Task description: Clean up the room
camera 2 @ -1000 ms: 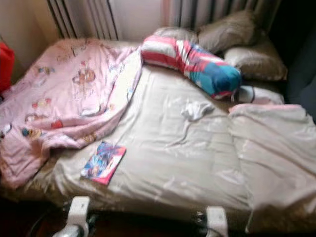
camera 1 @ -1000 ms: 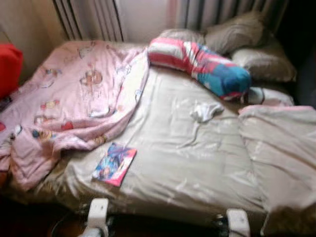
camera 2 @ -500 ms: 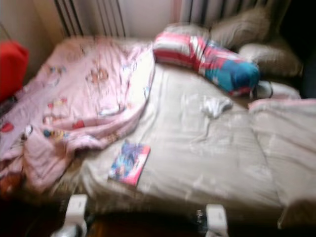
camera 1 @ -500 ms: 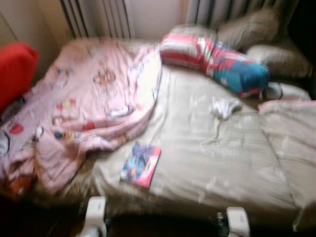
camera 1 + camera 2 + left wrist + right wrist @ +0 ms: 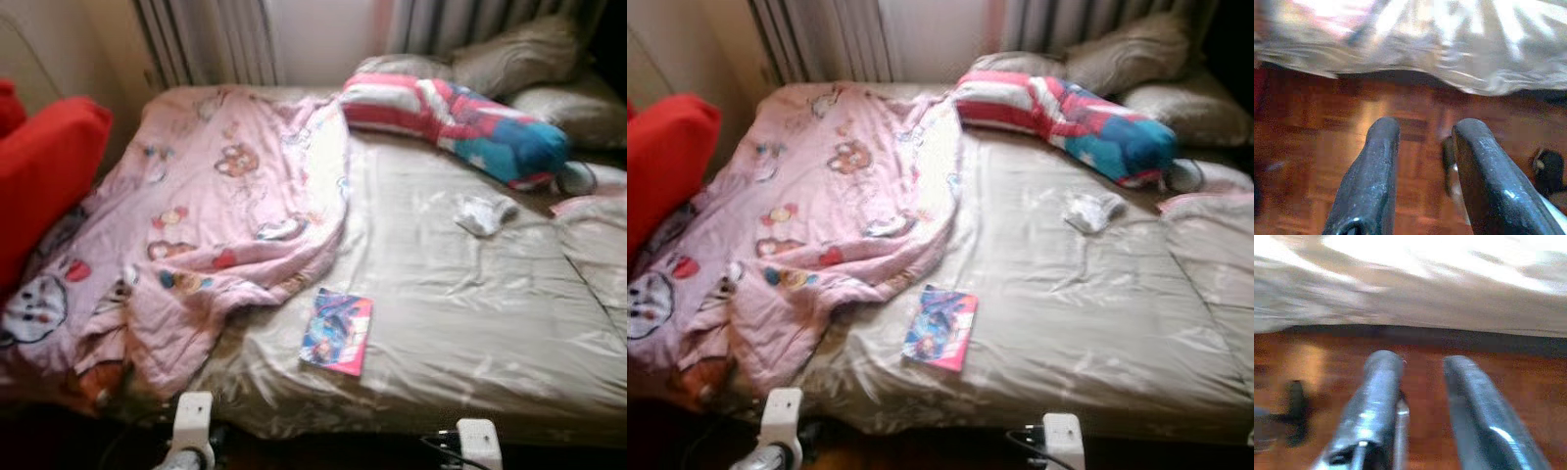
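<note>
Both our left gripper (image 5: 1422, 132) and right gripper (image 5: 1422, 364), jaws apart, hang low near the bed (image 5: 470, 294); what looks like a comic book (image 5: 337, 331) lies near-centre.

The two head views looked forward and down from the near edge of the bed (image 5: 470, 323), taking in the same mattress, pink blanket (image 5: 206, 225) and pillows at the far end. Each wrist camera hung low, facing along its fingers over the wooden floor (image 5: 1312, 161) toward what seemed the bed's near, overhanging sheet edge.
</note>
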### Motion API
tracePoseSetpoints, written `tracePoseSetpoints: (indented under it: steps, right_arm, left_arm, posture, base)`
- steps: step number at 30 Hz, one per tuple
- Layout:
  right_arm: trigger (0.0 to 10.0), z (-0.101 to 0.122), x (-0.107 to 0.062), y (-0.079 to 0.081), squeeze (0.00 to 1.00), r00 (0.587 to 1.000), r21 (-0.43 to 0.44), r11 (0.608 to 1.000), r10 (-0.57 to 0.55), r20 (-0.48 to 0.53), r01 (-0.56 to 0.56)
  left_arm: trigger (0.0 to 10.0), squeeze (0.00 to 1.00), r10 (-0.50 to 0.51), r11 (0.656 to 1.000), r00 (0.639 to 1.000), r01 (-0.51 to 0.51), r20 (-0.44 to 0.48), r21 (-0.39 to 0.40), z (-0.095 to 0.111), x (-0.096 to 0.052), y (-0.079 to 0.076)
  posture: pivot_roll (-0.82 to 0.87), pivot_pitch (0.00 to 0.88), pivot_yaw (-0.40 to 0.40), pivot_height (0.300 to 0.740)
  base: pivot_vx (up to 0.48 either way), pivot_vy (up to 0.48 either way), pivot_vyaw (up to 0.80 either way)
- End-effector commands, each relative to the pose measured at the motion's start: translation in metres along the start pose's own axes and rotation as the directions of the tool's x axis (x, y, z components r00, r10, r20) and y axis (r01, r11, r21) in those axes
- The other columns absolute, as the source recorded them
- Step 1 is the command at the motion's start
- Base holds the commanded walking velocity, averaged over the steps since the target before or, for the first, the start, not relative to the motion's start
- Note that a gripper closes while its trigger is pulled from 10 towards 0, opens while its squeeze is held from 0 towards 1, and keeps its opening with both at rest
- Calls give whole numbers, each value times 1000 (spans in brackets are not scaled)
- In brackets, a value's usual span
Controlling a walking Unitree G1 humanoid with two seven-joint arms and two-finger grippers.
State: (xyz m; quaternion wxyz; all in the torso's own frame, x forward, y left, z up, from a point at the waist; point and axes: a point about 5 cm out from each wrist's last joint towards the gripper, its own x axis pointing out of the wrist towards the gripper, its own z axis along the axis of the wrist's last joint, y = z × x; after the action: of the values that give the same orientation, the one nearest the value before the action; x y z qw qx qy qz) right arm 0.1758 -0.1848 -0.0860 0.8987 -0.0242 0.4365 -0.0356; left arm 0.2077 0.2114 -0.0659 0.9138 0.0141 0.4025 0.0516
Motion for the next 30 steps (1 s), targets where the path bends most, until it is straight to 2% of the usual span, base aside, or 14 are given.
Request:
tracePoseSetpoints:
  steps: [1, 20, 25, 27, 30]
  right_arm:
    - [10000, -5, -1, -9, 0, 1000, -3, 1000, -22, -17, 22]
    - [10000, -4, -1, -5, 0, 1000, -2, 1000, -8, -8, 8]
    - [10000, -5, -1, -6, 0, 1000, -30, 999, -13, -14, 12]
    - [10000, -4, -1, -6, 0, 1000, -51, 999, -7, -5, 7]
    - [10000, -6, -2, -6, 0, 1000, -12, 1000, -8, -5, 8]
  left_arm:
    - [10000, 0, -8, 1000, 1000, 8, -20, -10, -6, -1, -3]
    - [10000, 0, -25, 999, 1000, 25, 7, -30, -3, -1, -5]
    - [10000, 0, -29, 999, 1000, 29, 6, -19, -2, -1, -5]
    - [10000, 0, -31, 999, 1000, 31, 4, -15, -2, -1, -5]
    - [10000, 0, -31, 999, 1000, 31, 6, -14, -2, 0, -5]
  posture:
    - [-59, 78, 40, 740]
    - [-52, 66, 47, 740]
    - [-51, 67, 46, 740]
    - [-49, 69, 45, 740]
    - [-49, 74, 44, 740]
  base:
    - [0, 0, 0]
    - [0, 0, 0]
    - [0, 0, 0]
    - [0, 0, 800]
    - [99, 0, 800]
